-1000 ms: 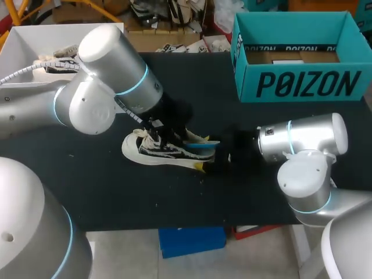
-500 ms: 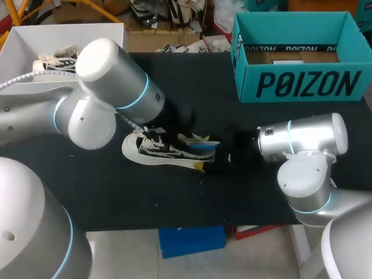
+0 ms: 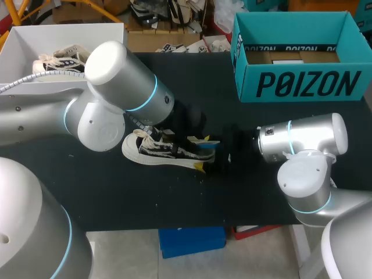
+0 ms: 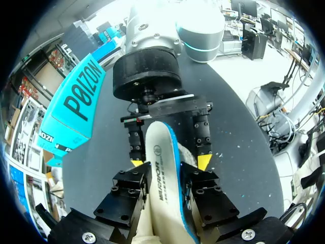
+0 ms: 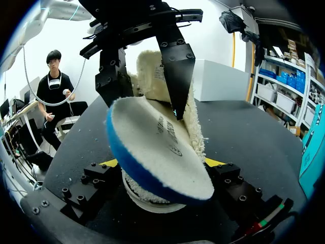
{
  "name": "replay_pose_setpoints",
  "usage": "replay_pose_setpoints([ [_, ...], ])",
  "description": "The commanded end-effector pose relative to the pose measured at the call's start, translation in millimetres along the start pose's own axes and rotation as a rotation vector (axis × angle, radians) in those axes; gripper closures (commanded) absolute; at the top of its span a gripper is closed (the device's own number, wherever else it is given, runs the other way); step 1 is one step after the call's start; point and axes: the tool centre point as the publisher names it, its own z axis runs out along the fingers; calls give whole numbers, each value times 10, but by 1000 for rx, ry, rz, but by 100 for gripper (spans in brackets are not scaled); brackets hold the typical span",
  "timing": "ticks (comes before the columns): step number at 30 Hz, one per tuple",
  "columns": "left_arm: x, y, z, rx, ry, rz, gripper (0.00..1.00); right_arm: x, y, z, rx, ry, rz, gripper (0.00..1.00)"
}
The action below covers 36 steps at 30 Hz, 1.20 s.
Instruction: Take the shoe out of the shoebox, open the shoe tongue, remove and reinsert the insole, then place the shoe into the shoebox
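The shoe (image 3: 160,150) lies mid-bench (image 3: 116,192), well apart from the shoebox (image 3: 302,81), heel clasped by the right end effector (image 5: 160,165); the left end effector (image 4: 165,188) grips the partly-out insole (image 4: 161,162); a skewed pull could buckle it or tug the shoe loose.

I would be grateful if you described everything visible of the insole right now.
The insole is a long, rounded pad with a white, felt-like face, a blue foam edge and small dark print. Its rounded end juts out, tilted, above the heel of the shoe, towards the right gripper; its other end is hidden. The left gripper is shut on it, a black finger on either side.
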Motion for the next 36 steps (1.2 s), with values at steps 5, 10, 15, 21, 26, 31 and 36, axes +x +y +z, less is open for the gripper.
replay_pose_setpoints([
  [5,-33,-49,111,-6,-11,10,66,10,-12,31,2,-1,2,100],
  [10,-33,-51,133,-5,-3,23,100,10,-12,31,2,-1,2,100],
  [15,16,-32,60,-7,-1,27,100,10,-12,31,2,-1,2,100],
  [21,134,8,-262,37,24,33,100,10,-12,31,2,-1,2,100],
  [26,175,-31,-621,123,83,-10,100,10,-12,31,2,-1,2,100],
  [31,121,-171,-898,210,116,-97,100,10,-12,31,2,-1,2,100],
  [36,-10,-426,-1247,295,115,-207,100,10,-12,31,2,-1,2,100],
])
